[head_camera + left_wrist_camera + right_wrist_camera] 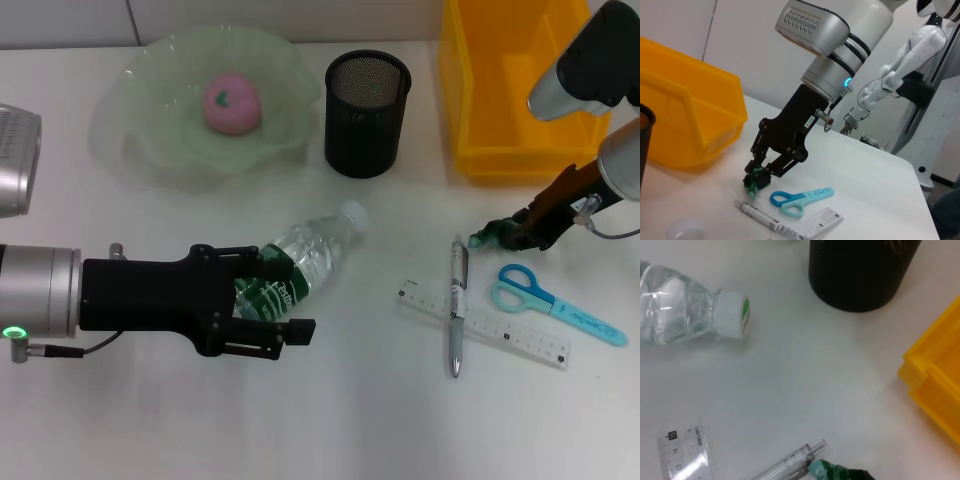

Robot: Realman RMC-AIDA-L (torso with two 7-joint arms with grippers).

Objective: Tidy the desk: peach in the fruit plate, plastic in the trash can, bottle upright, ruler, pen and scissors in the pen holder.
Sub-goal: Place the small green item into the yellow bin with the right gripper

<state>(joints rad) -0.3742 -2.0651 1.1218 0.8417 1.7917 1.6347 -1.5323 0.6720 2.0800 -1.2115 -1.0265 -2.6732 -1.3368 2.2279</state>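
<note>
A clear water bottle (pixel 305 258) with a green label lies on its side on the white desk. My left gripper (pixel 288 291) is open above the bottle's lower half. My right gripper (pixel 507 236) is closing on a crumpled green plastic scrap (pixel 487 238) on the desk near the pen's top end; it also shows in the left wrist view (pixel 757 172). The pen (pixel 457 308) lies across the clear ruler (pixel 487 323), with the blue scissors (pixel 545 300) beside them. The pink peach (pixel 232 103) sits in the green fruit plate (pixel 150 130).
The black mesh pen holder (pixel 367 112) stands behind the bottle's cap. A yellow bin (pixel 505 90), the trash can, stands at the back right, just behind my right arm. A second robot (pixel 900 75) stands beyond the table's far edge.
</note>
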